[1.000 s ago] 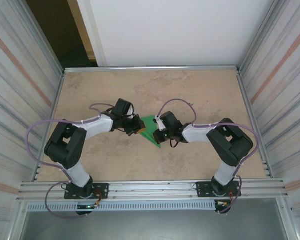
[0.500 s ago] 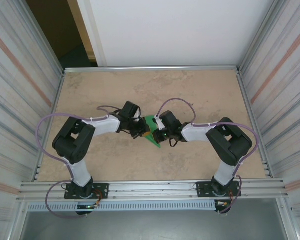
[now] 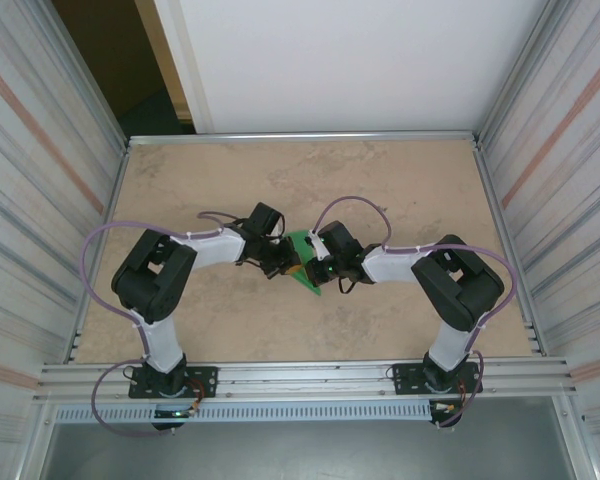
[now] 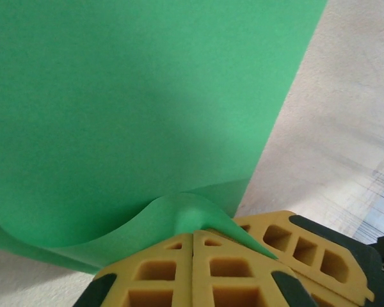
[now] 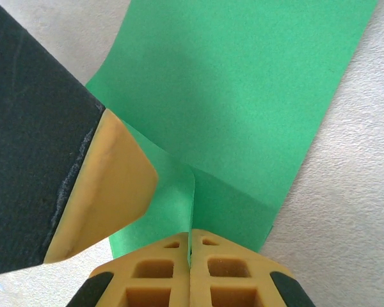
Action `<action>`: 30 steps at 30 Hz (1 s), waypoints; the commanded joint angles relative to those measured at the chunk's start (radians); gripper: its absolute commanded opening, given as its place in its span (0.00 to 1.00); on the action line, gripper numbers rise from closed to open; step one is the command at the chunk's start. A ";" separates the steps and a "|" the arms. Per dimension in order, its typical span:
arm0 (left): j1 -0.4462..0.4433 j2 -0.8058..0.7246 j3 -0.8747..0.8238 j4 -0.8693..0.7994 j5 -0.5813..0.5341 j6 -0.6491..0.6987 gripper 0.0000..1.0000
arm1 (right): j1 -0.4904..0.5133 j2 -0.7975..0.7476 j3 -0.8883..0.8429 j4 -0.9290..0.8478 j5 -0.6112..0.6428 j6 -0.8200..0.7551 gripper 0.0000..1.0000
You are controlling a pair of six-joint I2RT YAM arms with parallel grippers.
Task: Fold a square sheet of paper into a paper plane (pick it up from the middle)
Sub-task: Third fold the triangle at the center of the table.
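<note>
Closest in, the left gripper (image 4: 192, 242) has its two yellow pads pressed flat together. A curled lip of the green paper (image 4: 141, 115) rises into the seam between them, so these jaws are clamped on the paper's near edge. I can't make out how far the paper reaches in between the pads, and the lower part of the fingers is cut off by the frame. Just ahead of the jaws the paper humps up, then lies flat and spreads away, and its far edge runs out of the picture. To the right of it lies the bare table (image 4: 333, 115), which blurs towards the corner.

The right gripper (image 5: 191, 246) looks much the same, its pads shut tight with a creased fold of the paper pinched in the seam. Just left of its jaws sits one finger (image 5: 109, 185) of the left gripper, black with a scuffed yellow pad. It lies over the paper's left side and hides that part.

From above, the two grippers meet nose to nose in the middle of the table, with the paper between and beneath them. Only a patch beyond the jaws and a pointed corner on the near side show, so I can't tell its full outline. Farther back stands a white panel (image 3: 360, 60).
</note>
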 commanded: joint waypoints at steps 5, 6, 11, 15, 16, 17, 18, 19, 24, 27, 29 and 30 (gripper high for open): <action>-0.007 -0.010 -0.027 -0.044 -0.039 -0.016 0.02 | -0.004 0.035 0.015 -0.070 0.027 0.026 0.04; -0.008 -0.012 -0.030 -0.046 -0.042 -0.014 0.03 | -0.004 0.036 0.015 -0.070 0.027 0.027 0.04; -0.006 -0.011 -0.045 -0.048 -0.045 -0.013 0.02 | -0.005 0.041 0.019 -0.076 0.029 0.029 0.04; -0.007 -0.013 -0.053 -0.050 -0.054 -0.011 0.02 | -0.004 0.044 0.021 -0.080 0.030 0.032 0.05; -0.006 -0.014 -0.055 -0.052 -0.056 -0.009 0.02 | -0.004 0.045 0.021 -0.081 0.030 0.032 0.05; -0.008 -0.013 -0.058 -0.053 -0.058 -0.006 0.02 | -0.004 0.045 0.021 -0.081 0.031 0.033 0.06; -0.007 -0.013 -0.066 -0.050 -0.061 -0.004 0.03 | -0.004 0.044 0.021 -0.082 0.030 0.034 0.07; -0.007 -0.012 -0.074 -0.046 -0.062 -0.001 0.02 | -0.005 0.045 0.021 -0.082 0.032 0.037 0.09; -0.007 -0.010 -0.129 -0.021 -0.084 0.019 0.02 | -0.009 0.017 0.018 -0.076 0.020 0.067 0.21; -0.007 -0.010 -0.165 0.000 -0.094 0.019 0.02 | -0.028 -0.024 0.024 -0.082 0.003 0.113 0.32; -0.006 -0.007 -0.179 0.012 -0.099 0.023 0.02 | -0.044 -0.064 0.031 -0.096 -0.002 0.140 0.40; -0.007 -0.005 -0.184 0.018 -0.102 0.026 0.02 | -0.054 -0.086 0.035 -0.109 -0.003 0.151 0.44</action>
